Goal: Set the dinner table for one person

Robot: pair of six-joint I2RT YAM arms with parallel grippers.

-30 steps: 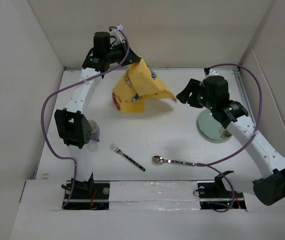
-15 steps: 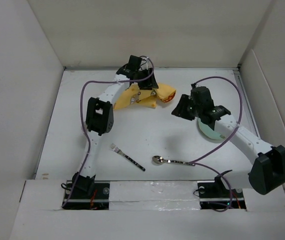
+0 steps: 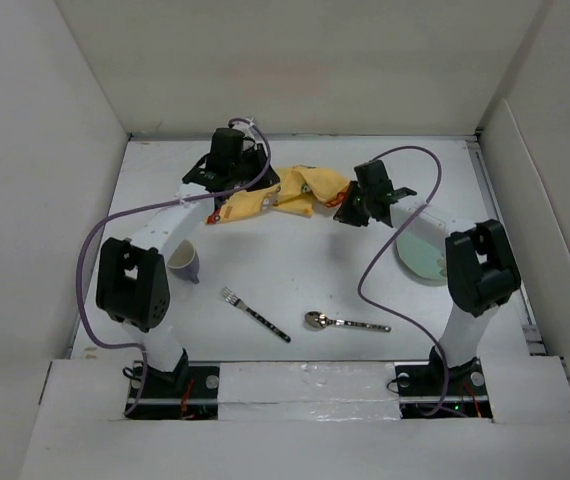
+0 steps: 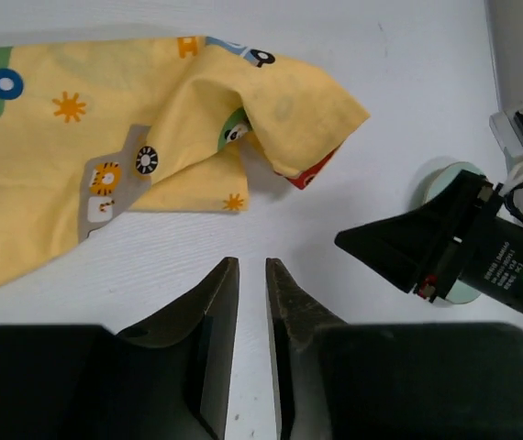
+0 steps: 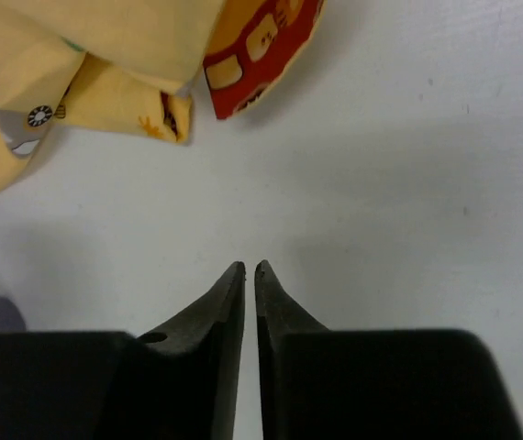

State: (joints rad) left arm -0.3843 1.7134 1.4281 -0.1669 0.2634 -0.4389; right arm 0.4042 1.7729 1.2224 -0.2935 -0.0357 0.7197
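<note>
Lying crumpled near the far edge of the dinner table [image 3: 295,270], the yellow cloth [image 3: 275,197] sits between both arms. The left gripper [image 4: 251,267] and right gripper [image 5: 250,268] hold nothing, fingers nearly together, over bare white table.

Layout on the table [image 3: 295,285]: the cloth [image 3: 275,195] lies at the far centre, between the left gripper [image 3: 230,180] on its left and the right gripper [image 3: 353,212] on its right. The plate [image 3: 423,250] sits at the right, the cup [image 3: 186,265] at the left. The fork [image 3: 255,314] lies near centre, the spoon [image 3: 345,322] just right of it, both nearer than the cloth.
</note>
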